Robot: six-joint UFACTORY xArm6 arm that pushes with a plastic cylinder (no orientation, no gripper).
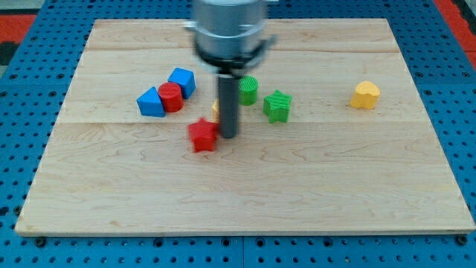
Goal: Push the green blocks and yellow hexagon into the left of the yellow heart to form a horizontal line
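Note:
My tip (228, 136) rests on the board just right of a red star-shaped block (202, 135). A sliver of the yellow hexagon (216, 109) shows at the rod's left edge; the rod hides most of it. A green round block (248, 90) sits just right of the rod, and a green star-shaped block (277, 106) lies a little further right and lower. The yellow heart (365, 95) is far to the view's right, apart from the others.
A blue triangle (151, 103), a red cylinder (170, 97) and a blue cube (181, 81) cluster at the view's left. The wooden board (238, 193) lies on a blue pegboard. The arm's grey body (227, 30) hangs over the board's top middle.

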